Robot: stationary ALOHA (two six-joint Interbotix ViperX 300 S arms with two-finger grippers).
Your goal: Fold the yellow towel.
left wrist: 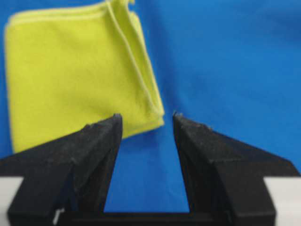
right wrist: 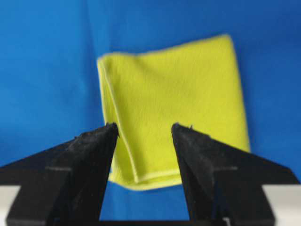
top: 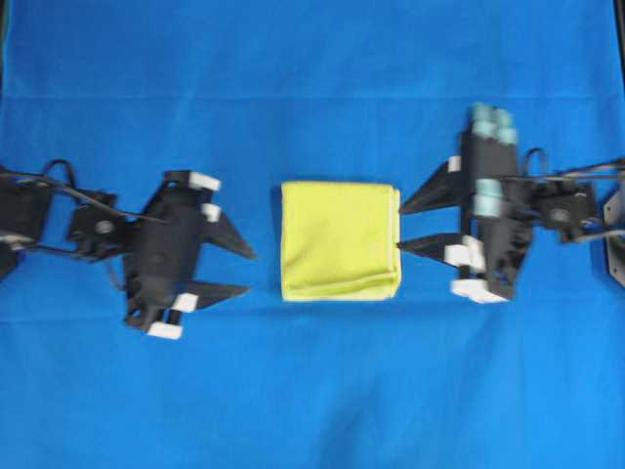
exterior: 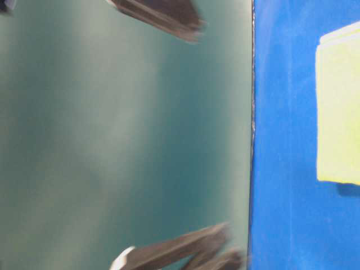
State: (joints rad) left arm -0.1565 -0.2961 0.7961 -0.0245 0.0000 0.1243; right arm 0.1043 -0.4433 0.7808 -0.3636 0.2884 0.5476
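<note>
2 open grippers, left gripper (top: pixel 242 271) and right gripper (top: pixel 410 224); 1 folded yellow towel (top: pixel 339 240).

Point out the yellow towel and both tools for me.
yellow towel (top: pixel 340 240): overhead view, middle of folded cloth.
left tool (top: pixel 252 271): overhead view, between its fingertips.
right tool (top: pixel 401 227): overhead view, between its fingertips.

yellow towel (top: pixel 339 240): plain yellow-green, lighter yellow hem. desk (top: pixel 312 391): solid bright blue cloth cover. Both grippers' fingers (left wrist: pixel 101 141) matte black; white and pale teal parts on the arms.
</note>
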